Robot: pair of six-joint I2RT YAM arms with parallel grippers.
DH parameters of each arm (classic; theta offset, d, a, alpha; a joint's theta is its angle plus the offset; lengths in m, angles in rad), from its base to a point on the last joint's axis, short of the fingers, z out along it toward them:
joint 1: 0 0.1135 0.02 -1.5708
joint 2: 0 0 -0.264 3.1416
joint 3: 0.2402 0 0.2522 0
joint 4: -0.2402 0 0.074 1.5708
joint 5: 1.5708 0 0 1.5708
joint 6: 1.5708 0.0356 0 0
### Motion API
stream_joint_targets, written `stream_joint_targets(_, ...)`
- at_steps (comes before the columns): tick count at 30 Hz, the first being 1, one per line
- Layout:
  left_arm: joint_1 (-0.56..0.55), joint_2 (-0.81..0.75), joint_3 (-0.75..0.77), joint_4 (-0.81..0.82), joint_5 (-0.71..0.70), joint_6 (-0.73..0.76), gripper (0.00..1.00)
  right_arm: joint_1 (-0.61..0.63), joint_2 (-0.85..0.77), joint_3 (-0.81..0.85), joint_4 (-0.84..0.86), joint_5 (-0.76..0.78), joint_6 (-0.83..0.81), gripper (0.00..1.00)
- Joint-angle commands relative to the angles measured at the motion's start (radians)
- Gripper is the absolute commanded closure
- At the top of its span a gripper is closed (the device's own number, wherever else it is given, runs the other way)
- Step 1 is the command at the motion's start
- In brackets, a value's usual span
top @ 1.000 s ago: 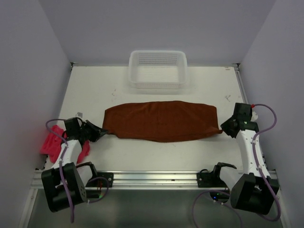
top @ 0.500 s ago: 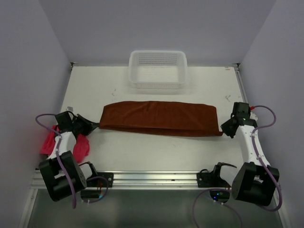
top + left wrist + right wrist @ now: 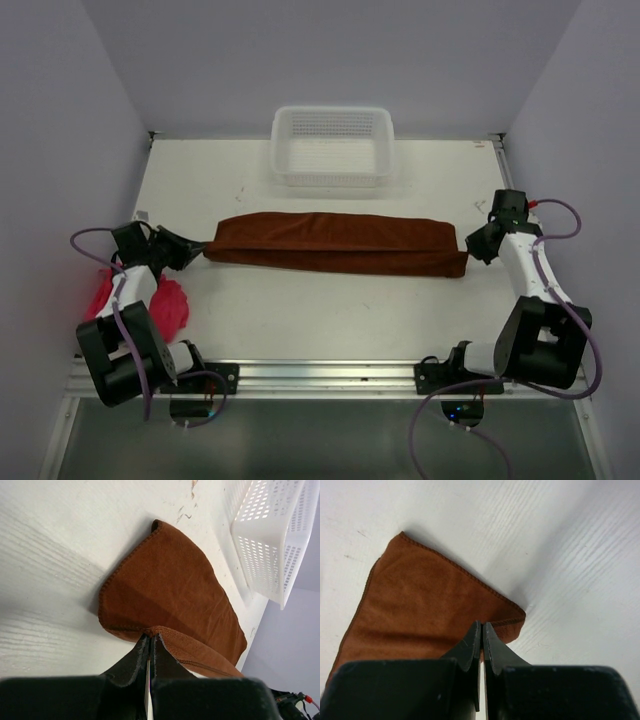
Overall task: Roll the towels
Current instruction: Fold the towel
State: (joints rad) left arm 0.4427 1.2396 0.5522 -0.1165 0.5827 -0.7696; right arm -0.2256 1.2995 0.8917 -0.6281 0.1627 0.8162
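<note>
The rust-brown towel (image 3: pixel 335 243) lies folded lengthwise as a long narrow band across the middle of the table, also filling the left wrist view (image 3: pixel 170 590) and the right wrist view (image 3: pixel 415 605). My left gripper (image 3: pixel 196 247) is shut on the brown towel's left end, its fingertips (image 3: pixel 150 639) pinching the folded hem. At the right end my right gripper (image 3: pixel 470 252) is shut on the near corner, fingertips (image 3: pixel 483 626) pressed together over the cloth. The bright pink towel (image 3: pixel 160 300) lies bunched at the table's left edge, partly hidden by my left arm.
A white mesh basket (image 3: pixel 332 147) stands at the back centre of the table, and its corner shows in the left wrist view (image 3: pixel 272 535). Grey walls close in on the left, back and right. A metal rail runs along the near edge.
Both grippers have carried the near edge of the brown towel away from the arms over the far part, turning the wide sheet into a narrow folded band. Both arms reached farther out.
</note>
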Motion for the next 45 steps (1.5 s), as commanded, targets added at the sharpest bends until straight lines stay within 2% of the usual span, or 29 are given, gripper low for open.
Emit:
stream_joint_targets(1, -0.018, 0.015, 0.054, 0.097, -0.018, -0.049, 1.0, -0.009, 0.05, 0.067, 0.073, -0.025, 0.023, 1.0)
stream_joint_targets(6, -0.079, 0.06, 0.121, 0.094, -0.069, -0.059, 1.0, -0.009, 0.098, 0.093, 0.1, -0.055, 0.029, 1.0)
stream_joint_targets(26, -0.173, 0.281, 0.281, 0.156, -0.144, -0.1, 1.0, -0.009, 0.284, 0.254, 0.105, -0.04, 0.038, 1.0)
stream_joint_targets(45, -0.208, 0.425, 0.399, 0.164, -0.17, -0.091, 1.0, -0.011, 0.422, 0.34, 0.126, -0.023, 0.041, 1.0)
